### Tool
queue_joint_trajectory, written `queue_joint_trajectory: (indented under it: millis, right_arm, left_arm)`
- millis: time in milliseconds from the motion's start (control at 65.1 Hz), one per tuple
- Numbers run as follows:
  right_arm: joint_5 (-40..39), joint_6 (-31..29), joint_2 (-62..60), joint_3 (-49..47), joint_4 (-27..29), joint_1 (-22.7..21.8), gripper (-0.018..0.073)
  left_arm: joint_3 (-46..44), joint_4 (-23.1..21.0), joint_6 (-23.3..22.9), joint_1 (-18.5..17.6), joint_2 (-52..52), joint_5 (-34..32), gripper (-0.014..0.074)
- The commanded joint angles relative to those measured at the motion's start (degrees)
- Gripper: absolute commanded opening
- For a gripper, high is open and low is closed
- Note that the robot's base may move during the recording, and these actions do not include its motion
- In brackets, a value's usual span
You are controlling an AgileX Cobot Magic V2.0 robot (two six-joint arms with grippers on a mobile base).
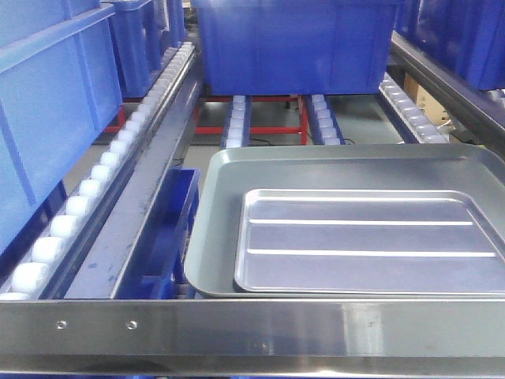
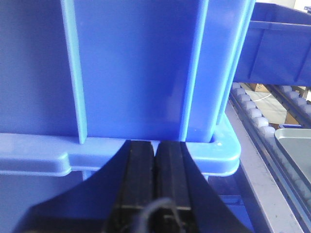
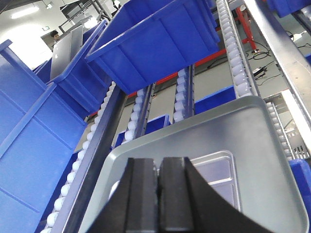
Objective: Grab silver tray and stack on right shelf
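Observation:
The silver tray (image 1: 367, 237), shiny with two raised ridges, lies flat inside a larger dull grey tray (image 1: 229, 174) on the right shelf, just behind the shelf's steel front lip (image 1: 252, 324). Neither gripper shows in the front view. In the right wrist view my right gripper (image 3: 158, 160) is shut with nothing in it. It is held level, short of the trays, and the silver tray (image 3: 218, 170) peeks out to its right. My left gripper (image 2: 155, 143) is shut and empty, facing a blue bin (image 2: 141, 68) to the left of the trays.
A large blue bin (image 1: 300, 43) sits further back on the shelf's roller rails (image 1: 323, 118). More blue bins (image 1: 39, 103) fill the left lane beside a white roller rail (image 1: 95, 174). A corner of the grey tray (image 2: 294, 141) shows at the right of the left wrist view.

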Motion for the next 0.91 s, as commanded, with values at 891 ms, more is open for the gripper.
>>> queue_joint_trajectory:
  millis: [891]
  right_arm:
    - [-12.8,-35.2,-0.6,7.0,8.4,-4.5,0.005]
  left_arm:
    - [1.4,0.1,-0.1,-0.3,-0.8,-4.6,-0.008]
